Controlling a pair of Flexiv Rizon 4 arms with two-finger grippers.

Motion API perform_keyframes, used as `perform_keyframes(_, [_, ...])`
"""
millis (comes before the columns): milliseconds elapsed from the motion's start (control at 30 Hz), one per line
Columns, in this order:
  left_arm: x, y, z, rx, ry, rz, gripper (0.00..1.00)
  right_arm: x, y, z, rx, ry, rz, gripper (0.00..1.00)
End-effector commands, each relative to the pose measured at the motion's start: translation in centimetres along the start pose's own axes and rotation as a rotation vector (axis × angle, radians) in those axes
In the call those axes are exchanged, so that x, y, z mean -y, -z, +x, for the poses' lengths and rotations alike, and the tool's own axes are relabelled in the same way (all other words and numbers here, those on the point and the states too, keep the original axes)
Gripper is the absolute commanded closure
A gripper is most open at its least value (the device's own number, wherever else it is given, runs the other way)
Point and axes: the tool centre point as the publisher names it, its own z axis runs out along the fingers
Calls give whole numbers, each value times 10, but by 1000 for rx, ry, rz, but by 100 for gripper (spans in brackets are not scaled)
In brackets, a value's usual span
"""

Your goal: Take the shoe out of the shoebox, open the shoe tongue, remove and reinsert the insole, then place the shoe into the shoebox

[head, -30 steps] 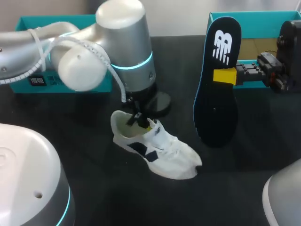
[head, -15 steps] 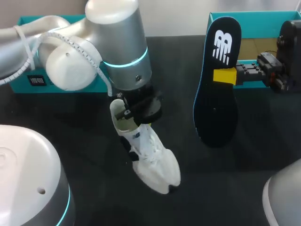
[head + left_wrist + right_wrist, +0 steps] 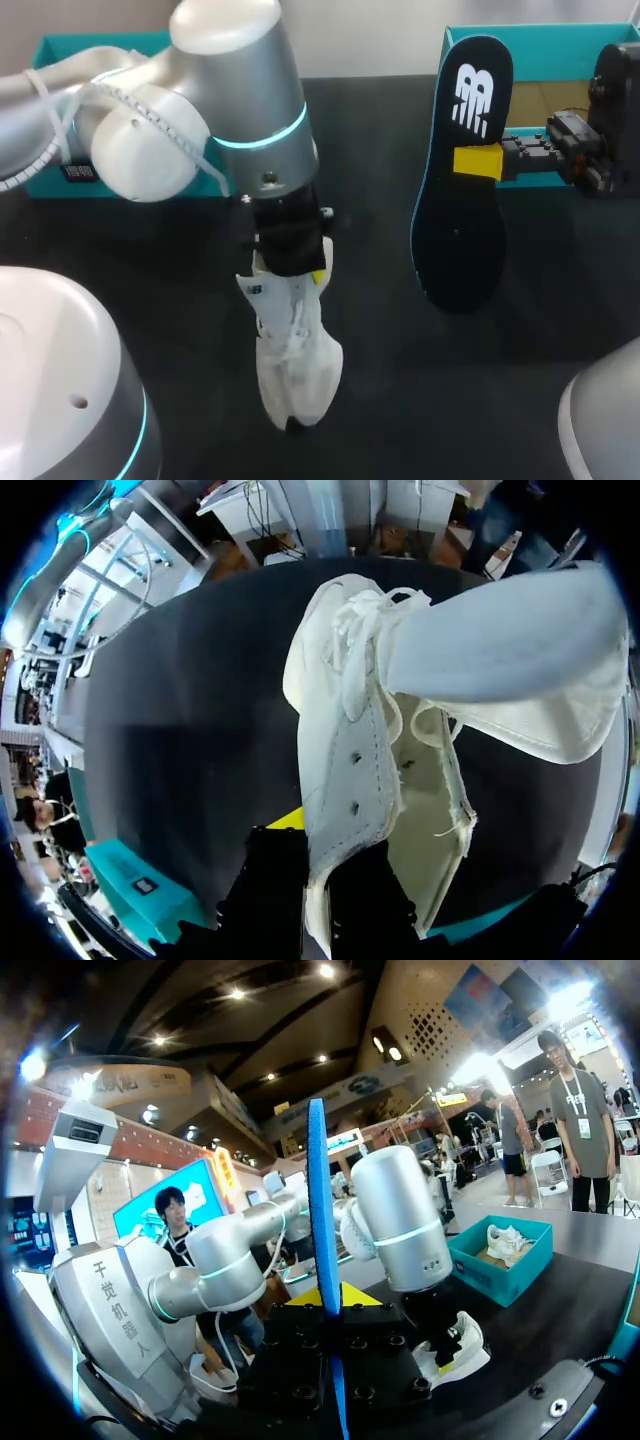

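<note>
Black tabletop: left gripper clamps the unboxed shoe toe-down, right gripper clamps the removed insole upright; reinsertion and return to the shoebox remain.

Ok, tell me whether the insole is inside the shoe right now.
No, the insole stands upright in the right gripper, well apart from the shoe.

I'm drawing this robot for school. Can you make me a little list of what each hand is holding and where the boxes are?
Left hand: shut on the white shoe, at the edge of its opening
Shoe pose: heel end up, toe end pointing down toward the black table
Right hand: shut on the dark insole
Insole pose: out of the shoe, upright, to the shoe's right
Right teal box: behind the insole
Left teal box: behind the left arm
</note>
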Motion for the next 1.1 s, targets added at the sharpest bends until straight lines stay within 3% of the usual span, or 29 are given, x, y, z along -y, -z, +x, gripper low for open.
perform_keyframes(33, [10, -6, -5, -1, -19, 3, 100, -2, -2, -2, -2, -1, 4, 100])
perform_keyframes(467, [31, -36, -24, -24, -7, 56, 100, -2, -2, -2, -2, -1, 4, 100])
perform_keyframes(633, [26, -56, -27, -54, 50, 94, 100, -2, -2, -2, -2, -1, 4, 100])
perform_keyframes(1100, [24, -91, -35, -103, 37, 97, 100, -2, -2, -2, -2, -1, 4, 100])
